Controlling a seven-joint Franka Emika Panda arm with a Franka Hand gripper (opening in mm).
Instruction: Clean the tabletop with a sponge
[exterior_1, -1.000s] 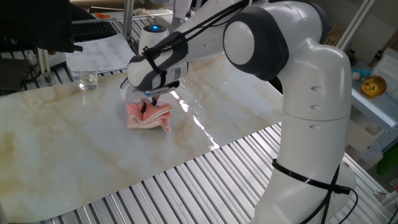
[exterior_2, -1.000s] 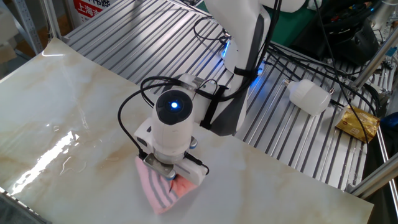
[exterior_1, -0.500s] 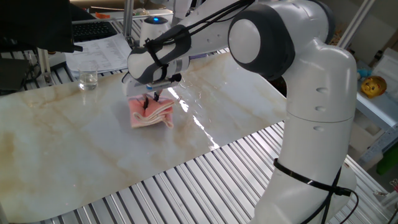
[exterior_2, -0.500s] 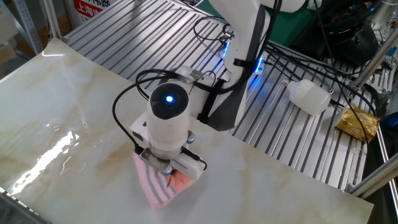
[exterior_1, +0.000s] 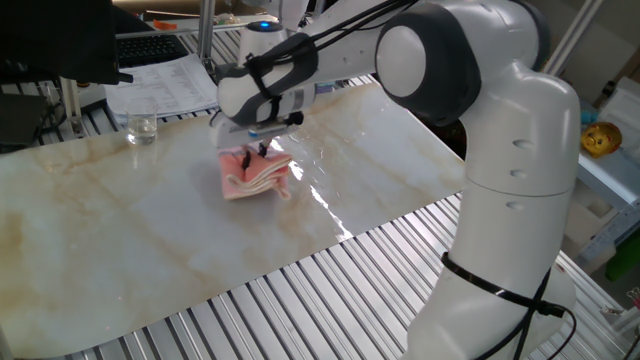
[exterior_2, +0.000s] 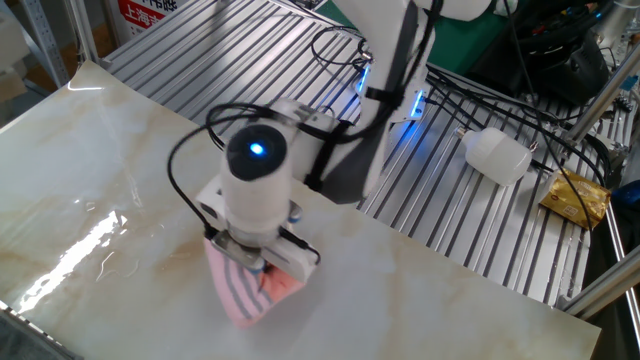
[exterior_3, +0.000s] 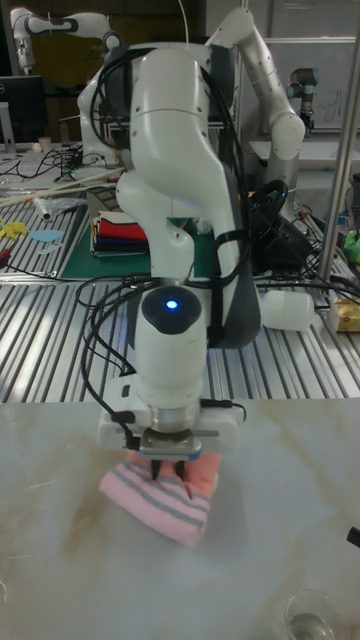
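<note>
my gripper (exterior_1: 258, 152) points straight down onto the sponge (exterior_1: 256, 176), its fingers pinching into the pink folds so the pad bunches up around them. the sponge hangs clear of the tabletop (exterior_1: 120, 230), held under my wrist; in the other fixed view its pink-and-grey striped edge pokes out from beneath the gripper (exterior_2: 252, 267) toward the near side, with a salmon corner of the sponge (exterior_2: 244, 295) showing beside it. the tall fixed view shows the same thing: gripper (exterior_3: 169, 462) sunk into the sponge (exterior_3: 160, 499), stripes running across the front flap, the marble tabletop (exterior_3: 280, 540) glossy around it.

as for containers, a small clear glass (exterior_1: 141, 126) stands upright near the far edge of the tabletop, well apart from the sponge; i cannot tell whether anything is in it. a white plastic jug (exterior_2: 497, 155) lies on its side on the ribbed metal slats (exterior_2: 470, 230) beyond the slab, contents not visible.
</note>
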